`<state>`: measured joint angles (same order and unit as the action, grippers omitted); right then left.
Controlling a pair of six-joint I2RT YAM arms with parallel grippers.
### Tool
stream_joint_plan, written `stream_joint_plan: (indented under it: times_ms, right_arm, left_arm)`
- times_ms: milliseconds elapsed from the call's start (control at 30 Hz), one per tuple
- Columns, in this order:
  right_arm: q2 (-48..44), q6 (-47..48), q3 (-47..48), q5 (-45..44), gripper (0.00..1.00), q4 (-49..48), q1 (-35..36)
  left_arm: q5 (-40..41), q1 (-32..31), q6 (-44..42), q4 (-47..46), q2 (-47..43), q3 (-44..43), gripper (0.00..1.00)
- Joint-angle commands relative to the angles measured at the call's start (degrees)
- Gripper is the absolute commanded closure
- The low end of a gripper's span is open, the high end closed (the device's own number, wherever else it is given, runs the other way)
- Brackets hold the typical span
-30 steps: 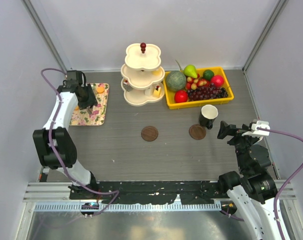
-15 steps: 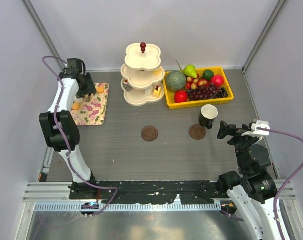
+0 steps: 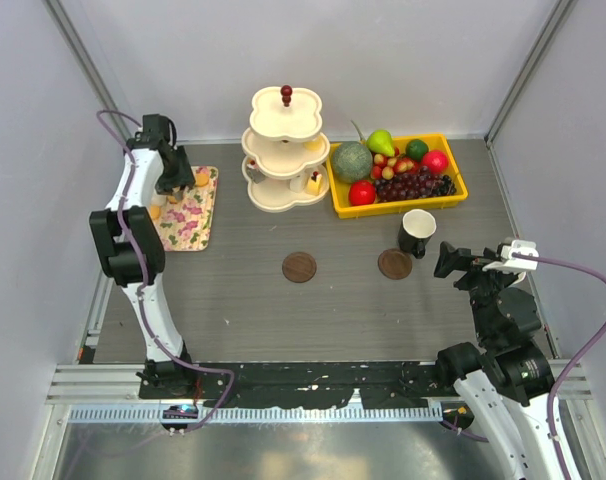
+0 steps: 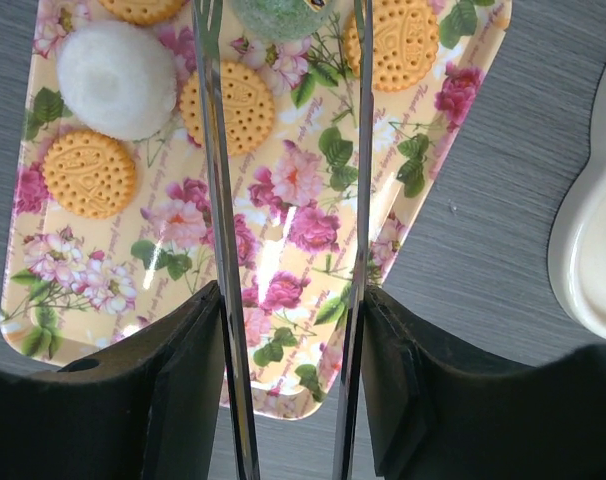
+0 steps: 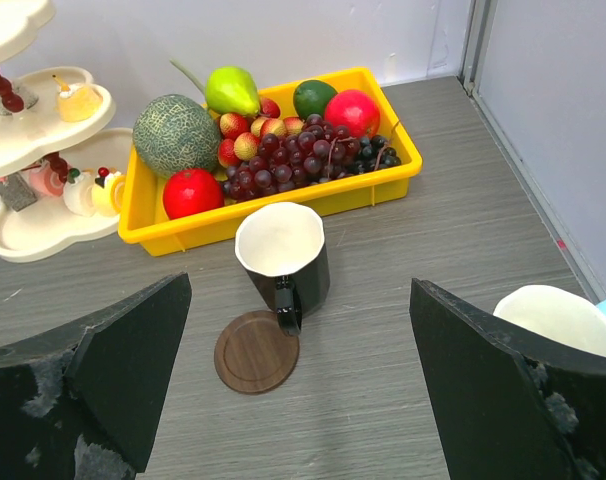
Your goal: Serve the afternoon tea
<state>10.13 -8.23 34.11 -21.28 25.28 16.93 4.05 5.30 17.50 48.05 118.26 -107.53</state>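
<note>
My left gripper [image 4: 288,300] is shut on a pair of metal tongs [image 4: 223,200] and hangs over the flowered tray [image 4: 283,250] at the back left [image 3: 188,222]. The blades reach up either side of a pale green piece [image 4: 278,12], and their tips run out of the frame. Round orange biscuits [image 4: 241,108] and a white ball [image 4: 115,80] lie on the tray. The black mug [image 5: 282,255] stands beside a wooden coaster [image 5: 256,352], in front of my open, empty right gripper [image 5: 298,290]. A white mug [image 5: 558,320] sits at its right.
A cream tiered stand [image 3: 286,150] at the back centre carries small sweets [image 5: 108,192] on its lower tiers. The yellow fruit tray [image 3: 398,205] is right of it. A second coaster [image 3: 299,267] lies mid-table. Walls close in on both sides.
The left arm has moved back over the flowered tray, and the tongs' blades have spread a little. The right arm has not moved.
</note>
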Motion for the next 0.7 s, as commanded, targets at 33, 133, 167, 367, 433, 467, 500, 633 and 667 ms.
stream_joint_plan:
  times_ms: [33,133,167,367,433,467,500,633,667]
  right_arm:
    - [0.9,0.7,0.2,0.0,0.02,-2.2,0.2]
    - [0.9,0.8,0.2,0.0,0.02,-2.2,0.2]
    - [1.0,0.8,0.2,0.0,0.02,-2.2,0.2]
    - [0.8,0.8,0.2,0.1,0.02,-2.2,0.2]
    - [0.7,0.8,0.2,0.3,0.02,-2.2,0.3]
    - [0.7,0.8,0.3,0.4,0.02,-2.2,0.2]
    - [0.5,0.7,0.3,0.4,0.02,-2.2,0.2]
    - [0.2,0.8,0.3,0.4,0.02,-2.2,0.2]
    - [0.2,0.7,0.3,0.5,0.02,-2.2,0.2]
  left_arm:
    - [0.3,0.2,-0.4,1.3,1.6,-3.0,0.45]
    - [-0.5,0.3,-0.1,1.3,1.8,-2.8,0.46]
    - [-0.5,0.3,-0.1,1.5,2.0,-2.9,0.47]
    - [-0.9,0.3,-0.4,2.2,0.3,-2.5,0.58]
    - [-1.1,0.3,-0.4,2.5,-0.9,-2.3,0.6]
    - [-1.2,0.3,-0.4,2.7,-1.5,-2.2,0.61]
    - [-1.2,0.3,-0.4,2.6,-2.3,-1.9,0.62]
    - [-2.3,0.3,-0.4,2.3,-6.4,0.6,0.65]
    - [-2.7,0.3,-0.4,2.1,-7.4,1.1,0.65]
